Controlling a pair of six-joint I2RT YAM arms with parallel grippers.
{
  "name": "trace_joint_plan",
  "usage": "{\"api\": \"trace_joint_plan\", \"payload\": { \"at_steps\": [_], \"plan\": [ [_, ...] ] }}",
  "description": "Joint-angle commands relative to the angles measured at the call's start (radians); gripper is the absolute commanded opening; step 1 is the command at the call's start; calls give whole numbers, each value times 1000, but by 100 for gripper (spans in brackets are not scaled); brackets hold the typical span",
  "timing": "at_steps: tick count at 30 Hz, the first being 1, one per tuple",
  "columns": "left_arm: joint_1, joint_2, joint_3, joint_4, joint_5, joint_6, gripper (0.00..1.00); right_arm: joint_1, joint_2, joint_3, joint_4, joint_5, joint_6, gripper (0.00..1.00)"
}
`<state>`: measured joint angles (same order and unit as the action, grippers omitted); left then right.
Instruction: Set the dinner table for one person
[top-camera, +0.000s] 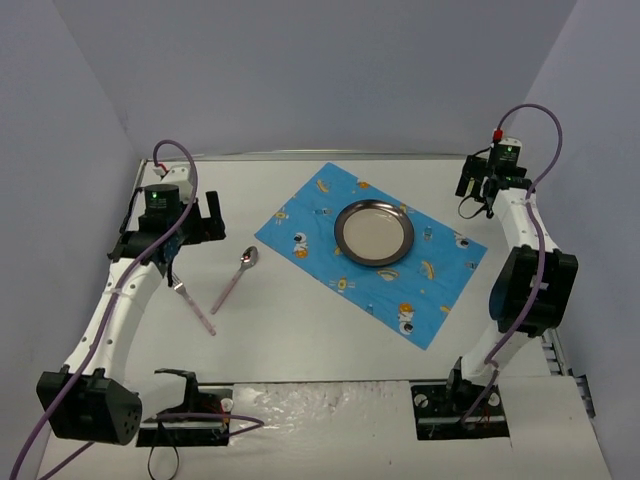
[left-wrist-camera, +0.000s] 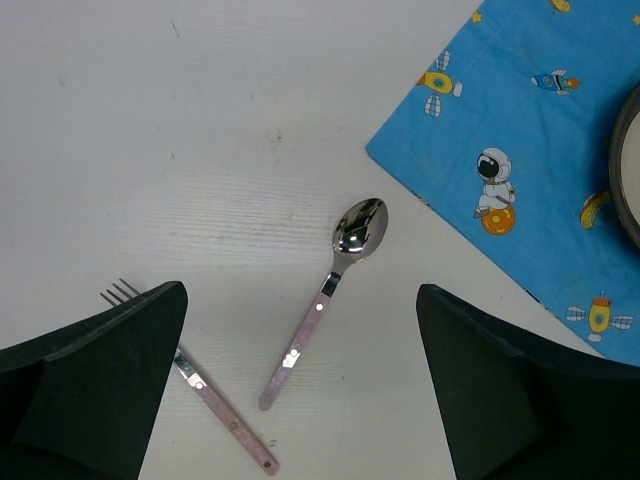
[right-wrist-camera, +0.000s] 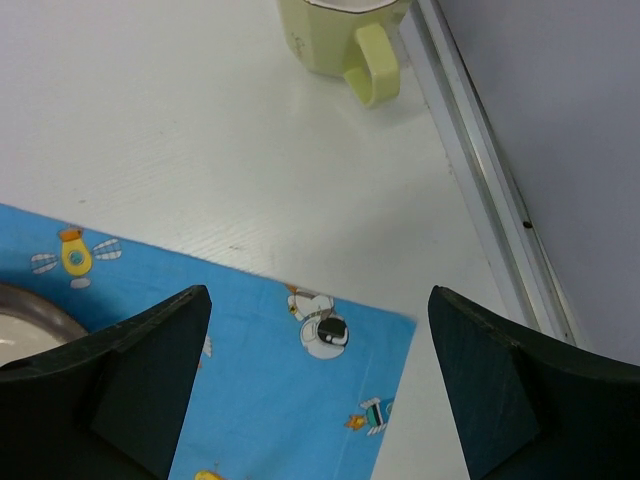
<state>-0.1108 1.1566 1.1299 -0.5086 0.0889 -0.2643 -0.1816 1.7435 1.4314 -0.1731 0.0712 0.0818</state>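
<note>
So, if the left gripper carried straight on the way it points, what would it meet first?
Probably the spoon: in the wrist view its handle lies between the open jaws of the left gripper, flat on the table. The fork lies off to the side. Depth is unclear.

From here I see the white dinner table (top-camera: 300, 330) carrying a blue astronaut cloth (top-camera: 318, 208) right of centre. On its left half a pink-handled spoon (top-camera: 235, 280) and fork (top-camera: 195, 308) lie close but apart. A pale yellow mug (right-wrist-camera: 340, 35) stands far right, beside the rim.
</note>
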Motion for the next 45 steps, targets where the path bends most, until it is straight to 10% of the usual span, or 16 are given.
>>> {"api": "trace_joint_plan", "payload": {
  "at_steps": [1,27,45],
  "plan": [
    [7,17,15,57,8,-11,97,-53,78,97,102,-65,-106,86],
    [22,43,15,44,-21,0,97,-151,470,425,205,-307,-267,74],
    [31,72,16,39,-18,0,97,-136,509,483,210,-278,-290,39]
  ]
}}
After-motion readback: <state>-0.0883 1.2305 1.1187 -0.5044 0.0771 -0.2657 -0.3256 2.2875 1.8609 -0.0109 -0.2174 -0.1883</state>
